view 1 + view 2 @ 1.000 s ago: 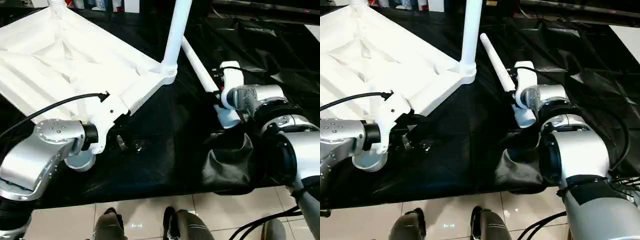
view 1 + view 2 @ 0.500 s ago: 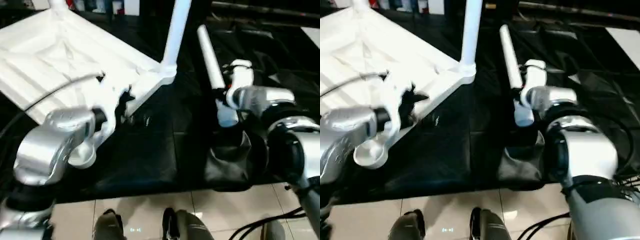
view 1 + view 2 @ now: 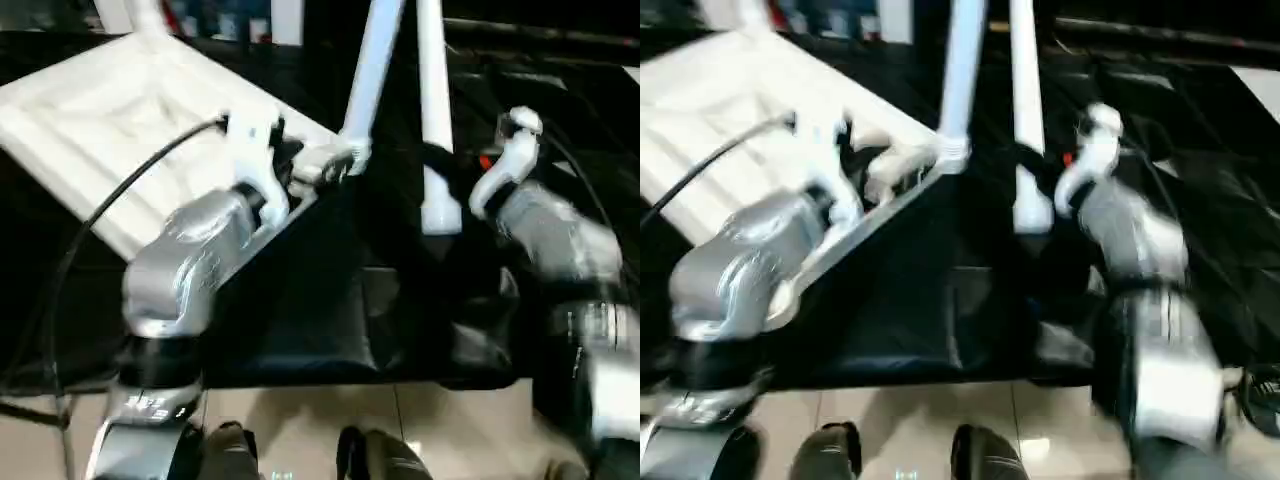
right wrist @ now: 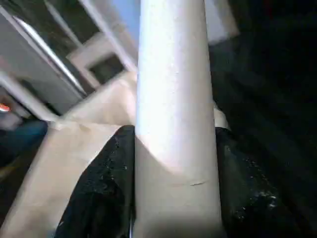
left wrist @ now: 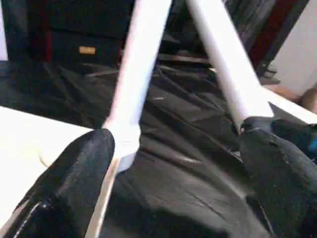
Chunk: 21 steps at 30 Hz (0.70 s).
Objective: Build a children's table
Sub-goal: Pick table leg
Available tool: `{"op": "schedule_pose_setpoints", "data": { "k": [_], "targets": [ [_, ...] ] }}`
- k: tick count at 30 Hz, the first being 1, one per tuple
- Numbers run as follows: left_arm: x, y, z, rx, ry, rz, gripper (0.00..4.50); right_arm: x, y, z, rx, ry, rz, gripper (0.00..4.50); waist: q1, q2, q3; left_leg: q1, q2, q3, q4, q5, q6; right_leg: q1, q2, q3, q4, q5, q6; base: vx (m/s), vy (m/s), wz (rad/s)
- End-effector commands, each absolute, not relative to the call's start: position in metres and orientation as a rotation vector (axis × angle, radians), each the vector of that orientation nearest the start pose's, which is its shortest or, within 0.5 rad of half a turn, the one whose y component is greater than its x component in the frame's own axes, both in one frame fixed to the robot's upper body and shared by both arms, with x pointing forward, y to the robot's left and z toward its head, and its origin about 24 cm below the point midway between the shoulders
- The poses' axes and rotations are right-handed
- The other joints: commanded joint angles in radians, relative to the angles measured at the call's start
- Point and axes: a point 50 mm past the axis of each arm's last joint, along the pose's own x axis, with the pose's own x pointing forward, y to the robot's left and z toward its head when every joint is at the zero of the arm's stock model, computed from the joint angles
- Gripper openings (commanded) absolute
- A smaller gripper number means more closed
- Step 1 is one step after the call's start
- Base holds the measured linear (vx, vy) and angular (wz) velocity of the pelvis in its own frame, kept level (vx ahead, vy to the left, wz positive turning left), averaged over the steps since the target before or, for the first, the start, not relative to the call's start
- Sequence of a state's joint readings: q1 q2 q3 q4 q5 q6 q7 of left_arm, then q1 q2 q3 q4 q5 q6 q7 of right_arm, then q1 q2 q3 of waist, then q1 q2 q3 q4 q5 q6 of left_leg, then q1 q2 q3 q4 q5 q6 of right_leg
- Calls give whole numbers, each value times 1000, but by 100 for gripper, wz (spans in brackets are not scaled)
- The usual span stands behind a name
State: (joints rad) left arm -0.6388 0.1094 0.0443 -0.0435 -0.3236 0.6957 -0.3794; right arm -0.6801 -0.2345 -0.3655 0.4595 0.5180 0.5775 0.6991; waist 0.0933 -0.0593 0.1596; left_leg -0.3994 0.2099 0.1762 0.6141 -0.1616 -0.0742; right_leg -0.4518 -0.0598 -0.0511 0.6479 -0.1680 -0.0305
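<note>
White plastic tabletop (image 3: 120,120) lies upside down w/ ribbed underside up, on a surface draped in black sheeting (image 3: 330,300), at the robot's left. One white leg (image 3: 375,70) stands upright in the corner socket (image 3: 350,155) nearest the centre. A 2nd leg (image 3: 432,110) is held near upright just right of it, not touching the tabletop, wide end down above the black sheeting. Right gripper (image 4: 171,193) is clamped on this 2nd leg, one black finger (image 4: 99,188) on each side of the tube. Left gripper (image 5: 173,168) hovers by the socketed corner, fingers (image 5: 74,183) spread wide apart, gripping nothing; in its wrist view both legs rise between them. Tiled floor (image 3: 300,430) and dark shoes (image 3: 830,450) show at the near edge.
</note>
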Motion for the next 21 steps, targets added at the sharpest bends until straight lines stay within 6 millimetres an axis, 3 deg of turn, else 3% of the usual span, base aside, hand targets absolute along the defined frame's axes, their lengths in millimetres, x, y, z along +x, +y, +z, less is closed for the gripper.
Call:
{"op": "schedule_pose_setpoints", "data": {
  "k": [1, 2, 3, 6, 11, 13, 18, 21],
  "targets": [
    [330, 87, 178, -229, 64, -721, 450, 345, -189, 150, 568, -64, 680, 184, 8, -5, -136, 20, 10, 8, -51, -53, 75, 95, -63, 42, -65, -67, -252, 0, 0, 0],
    [330, 87, 178, -229, 64, -721, 450, 345, -189, 150, 568, -64, 680, 184, 8, -5, -136, 20, 10, 8, -51, -53, 75, 95, -63, 42, -65, -67, -252, 0, 0, 0],
    [329, 82, 182, -321, 70, -774, 450, 338, -184, 152, 546, -84, 666, 184, 5, -4, -135, 20, 8, 8, -53, -94, 43, 90, -61, 41, -74, -147, -224, 0, 0, 0],
    [332, 80, 185, -410, 75, -772, 450, 328, -171, 159, 533, -113, 695, 184, 3, -5, -137, 23, 8, 4, -56, -150, 16, 83, -60, 38, -90, -255, -176, 0, 0, 0],
    [337, 76, 186, -497, 98, -767, 450, 318, -147, 168, 465, -128, 792, 184, -1, -9, -140, 16, 0, -2, -58, -204, -7, 77, -59, 31, -114, -434, -63, 0, 0, 0],
    [339, 73, 194, -579, 84, -788, 450, 314, -129, 161, 320, -100, 833, 184, -1, -7, -145, 20, 1, -3, -56, -221, -11, 69, -60, 27, -126, -488, -33, 0, 0, 0],
    [338, 69, 201, -637, 74, -818, 450, 311, -109, 142, 130, -25, 821, 184, -7, 0, -146, 30, 8, -15, -65, -278, -25, 68, -64, 8, -140, -498, -27, 0, 0, 0],
    [335, 66, 203, -670, 66, -840, 422, 317, -103, 130, 14, 30, 731, 184, -9, 3, -148, 22, 12, -20, -74, -268, -33, 79, -66, 8, -131, -419, -61, 0, 0, 0]
  ]
}}
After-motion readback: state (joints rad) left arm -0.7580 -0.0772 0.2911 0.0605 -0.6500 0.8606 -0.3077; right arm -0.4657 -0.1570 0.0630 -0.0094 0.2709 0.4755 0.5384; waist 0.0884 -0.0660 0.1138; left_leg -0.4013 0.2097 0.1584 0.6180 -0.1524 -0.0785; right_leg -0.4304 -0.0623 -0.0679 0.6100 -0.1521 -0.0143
